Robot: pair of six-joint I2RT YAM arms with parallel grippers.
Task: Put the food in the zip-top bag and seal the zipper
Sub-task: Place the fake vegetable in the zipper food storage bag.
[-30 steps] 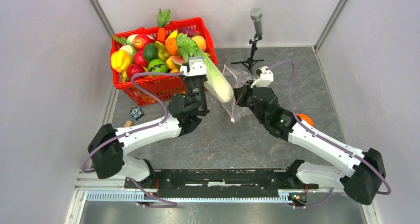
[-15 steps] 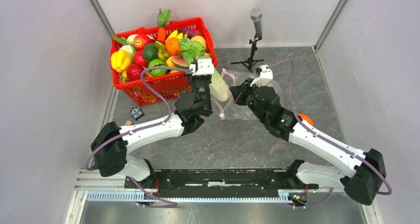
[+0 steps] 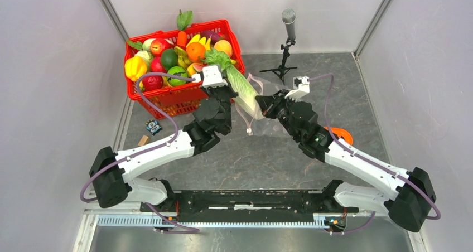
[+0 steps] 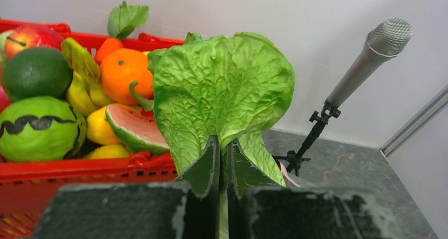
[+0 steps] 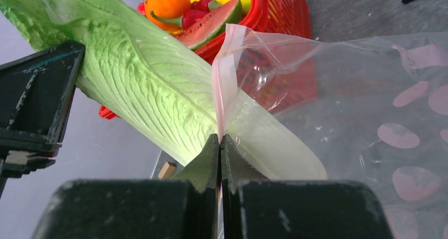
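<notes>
Red basket (image 3: 167, 98): sitting far left, holding toy produce (image 3: 169, 57).
Left end effector (image 4: 222, 144): clenching the cabbage (image 4: 222, 85) below its green leaves.
Cabbage: slanting rightward, white end showing through clear plastic.
Zip-top bag (image 5: 370, 117): hanging right of the basket.
Right end effector (image 5: 220, 139): pinching the zipper (image 5: 226, 85).

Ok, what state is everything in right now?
left claw: shut on the cabbage.
right claw: shut on the zipper.
cabbage: held aloft, white end in the zip-top bag mouth.
zip-top bag: lifted by its edge, mouth open.
zipper: unsealed.
basket: full of toy produce.
</notes>
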